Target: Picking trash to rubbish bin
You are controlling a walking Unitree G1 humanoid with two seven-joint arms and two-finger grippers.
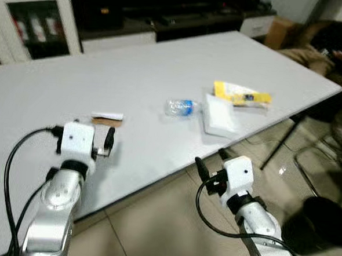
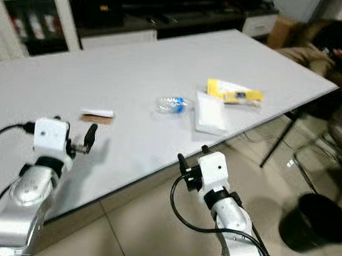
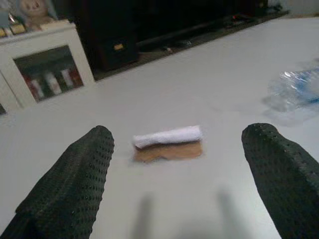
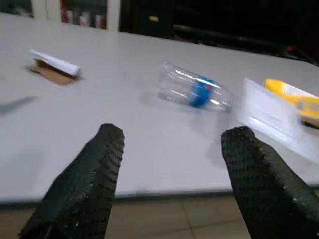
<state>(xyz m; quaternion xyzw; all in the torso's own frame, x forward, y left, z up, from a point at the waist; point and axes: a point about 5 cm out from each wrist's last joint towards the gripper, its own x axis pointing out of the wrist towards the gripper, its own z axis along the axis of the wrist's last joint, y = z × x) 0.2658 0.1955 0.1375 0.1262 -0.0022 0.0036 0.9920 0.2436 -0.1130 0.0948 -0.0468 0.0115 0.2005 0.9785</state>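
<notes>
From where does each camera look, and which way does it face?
Left eye and right eye: on the head, facing down at the white table; both silver arms show.
Left wrist: along the open left gripper toward the white and brown scrap.
Right wrist: along the open right gripper toward the crushed bottle.
Both wrist views share scrap and bottle.

On the table [image 1: 162, 75], a rolled wrapper [image 1: 107, 119] is lying at the left, a plastic bottle [image 1: 180, 107] in the middle, a flat packet [image 1: 219, 115] just right of it, a snack bag [image 1: 241, 94] farther right. A rubbish bin [image 1: 319, 224] is standing on the floor, near right.
</notes>
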